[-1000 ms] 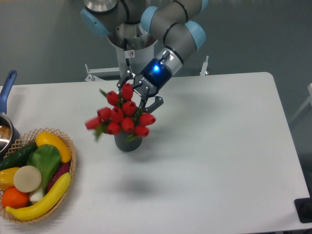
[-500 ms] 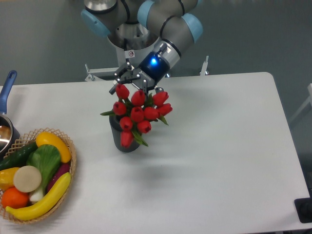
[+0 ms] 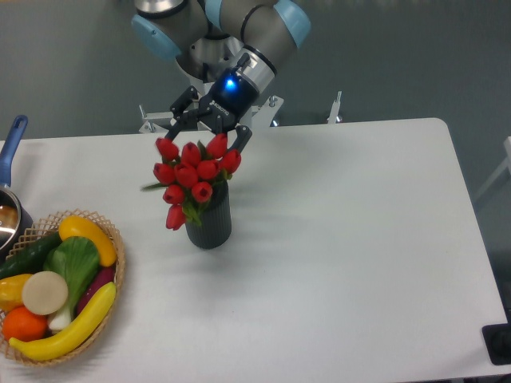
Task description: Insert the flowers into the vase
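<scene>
The flowers [image 3: 192, 177], a bunch of red tulip buds with green leaves, stand with their stems in the vase [image 3: 211, 223] and lean to the left, one bud hanging over the rim. The vase is a dark grey ribbed cylinder, upright on the white table [image 3: 343, 239], left of centre. My gripper [image 3: 206, 137] is just above the top buds with its fingers spread wide apart; it looks open and holds nothing. The stems are hidden inside the vase.
A woven wicker basket [image 3: 52, 219] of toy fruit and vegetables sits at the front left. A pot with a blue handle [image 3: 11, 144] is at the left edge. A small black object [image 3: 499, 343] is at the front right corner.
My gripper has moved up and to the left, away from the bunch. The flowers swung from side to side and now lean left in the vase.
</scene>
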